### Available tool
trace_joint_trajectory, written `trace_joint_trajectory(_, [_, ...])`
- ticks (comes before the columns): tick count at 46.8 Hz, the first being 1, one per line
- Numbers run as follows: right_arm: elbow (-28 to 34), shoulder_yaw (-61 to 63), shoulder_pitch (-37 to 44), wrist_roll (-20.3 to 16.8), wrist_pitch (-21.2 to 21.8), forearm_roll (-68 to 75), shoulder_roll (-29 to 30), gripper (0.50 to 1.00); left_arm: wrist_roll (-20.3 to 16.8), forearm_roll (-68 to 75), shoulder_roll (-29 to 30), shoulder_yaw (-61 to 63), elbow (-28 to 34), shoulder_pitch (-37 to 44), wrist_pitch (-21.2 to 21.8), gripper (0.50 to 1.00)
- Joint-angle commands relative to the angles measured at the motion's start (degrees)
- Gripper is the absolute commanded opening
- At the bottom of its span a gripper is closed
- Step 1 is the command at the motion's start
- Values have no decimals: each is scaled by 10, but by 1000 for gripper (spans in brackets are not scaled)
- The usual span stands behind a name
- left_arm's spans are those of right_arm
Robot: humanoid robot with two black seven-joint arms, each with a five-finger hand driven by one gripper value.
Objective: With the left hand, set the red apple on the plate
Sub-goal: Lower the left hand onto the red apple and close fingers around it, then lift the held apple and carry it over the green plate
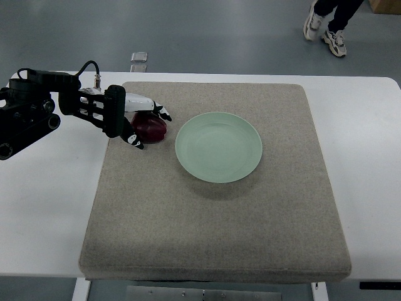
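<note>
A dark red apple lies on the grey mat, just left of the pale green plate. My left hand comes in from the left edge and sits over the apple, its white fingers curled across the apple's top and its thumb at the near side. The apple rests on the mat in the hand's grasp. The plate holds nothing. My right hand does not show.
The mat covers most of a white table. A small clear object lies at the table's far edge. A person's legs and shoes stand on the floor beyond the table, top right.
</note>
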Motion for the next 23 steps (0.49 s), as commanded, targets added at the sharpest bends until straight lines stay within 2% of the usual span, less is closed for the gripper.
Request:
trace_joint_trajectory(1, [0, 0, 0, 0, 0, 0, 0, 964, 0, 11, 0, -1, 0, -1, 0, 709])
trace_joint_trajectory(4, [0, 0, 0, 0, 0, 0, 0, 964, 0, 13, 1, -1, 0, -1, 1, 694])
trace_joint_trajectory(7, [0, 0, 0, 0, 0, 0, 0, 964, 0, 13, 4, -1, 0, -3, 1, 624])
trace_joint_trajectory(14, [0, 0, 0, 0, 0, 0, 0, 964, -2, 12, 18, -8, -1, -17, 3, 523])
trace_joint_trajectory(18, [0, 0, 0, 0, 0, 0, 0, 964, -2, 9, 25, -10, -4, -28, 3, 500])
trace_joint_trajectory(23, [0, 0, 0, 0, 0, 0, 0, 964, -2, 4, 26, -10, -9, -43, 3, 500])
